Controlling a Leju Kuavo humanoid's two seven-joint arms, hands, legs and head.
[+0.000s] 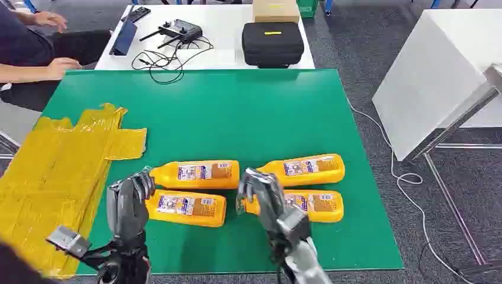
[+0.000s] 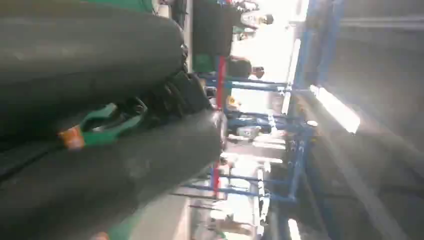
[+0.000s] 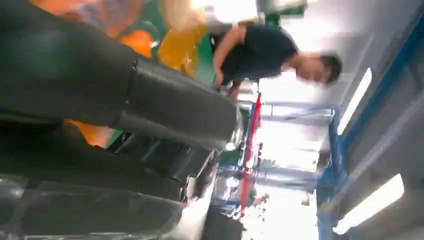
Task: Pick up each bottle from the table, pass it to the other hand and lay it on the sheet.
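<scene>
Several orange bottles lie on their sides near the front of the green table (image 1: 237, 112): two on the left (image 1: 198, 174) (image 1: 186, 207) and two on the right (image 1: 308, 168) (image 1: 314, 204). A crumpled yellow sheet (image 1: 53, 177) covers the table's left side. My left hand (image 1: 127, 201) hovers by the caps of the left pair, fingers loosely curled, holding nothing. My right hand (image 1: 263, 195) hangs over the neck of the front right bottle, which still lies on the table. In the right wrist view, orange (image 3: 95, 134) shows between the thumb (image 3: 175, 105) and the fingers.
Behind the green table stands a white table with a black case (image 1: 272, 42), a cardboard box (image 1: 275, 10), a controller with cables (image 1: 177, 29) and a tablet (image 1: 125, 36). A person (image 1: 29, 53) sits at the far left. A white panel (image 1: 432, 77) leans at the right.
</scene>
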